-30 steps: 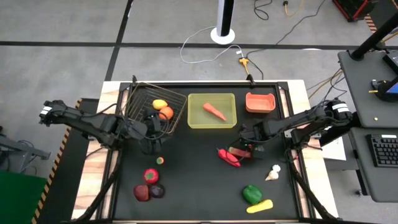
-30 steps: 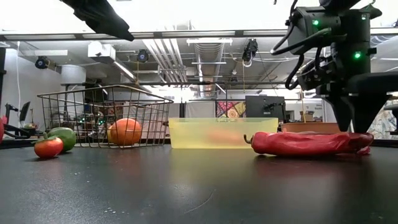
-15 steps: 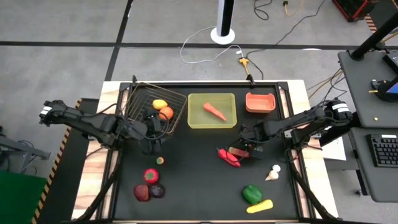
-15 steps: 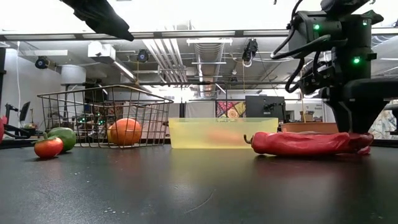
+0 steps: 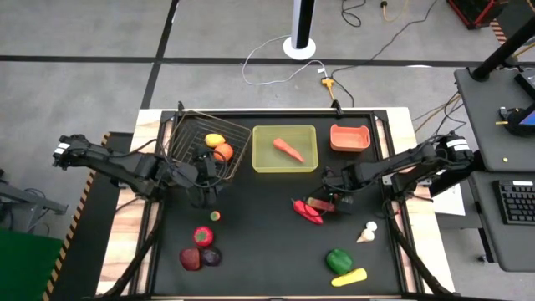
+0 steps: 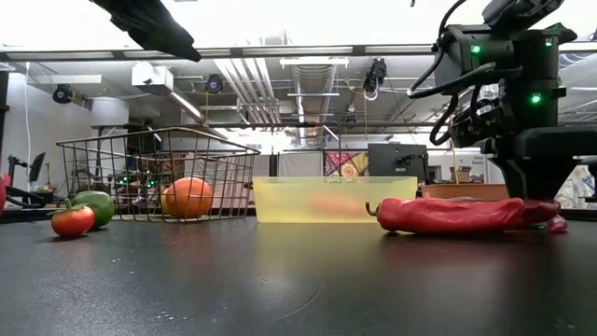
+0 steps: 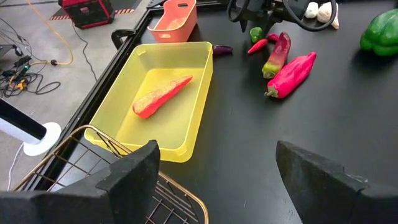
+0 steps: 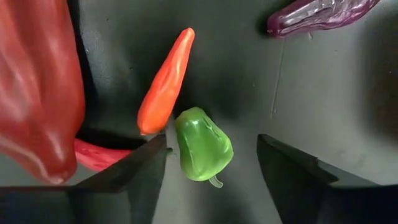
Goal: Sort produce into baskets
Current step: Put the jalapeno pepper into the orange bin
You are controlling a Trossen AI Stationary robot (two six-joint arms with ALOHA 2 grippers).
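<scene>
The wire basket (image 5: 210,142), at ten o'clock on the table, and the yellow tray (image 5: 284,149) with its carrot (image 5: 288,150) have not moved. The left gripper (image 5: 207,176) stays beside the basket, jaws apart. The right gripper (image 5: 333,201) has sunk lower over a small green pepper (image 8: 203,144), jaws apart around it.

Carrot (image 5: 288,150) sits in the middle tray (image 5: 262,164), wire basket (image 5: 189,127) to its left, small bin (image 5: 349,147) to its right, peppers (image 5: 307,211) scattered in front.
</scene>
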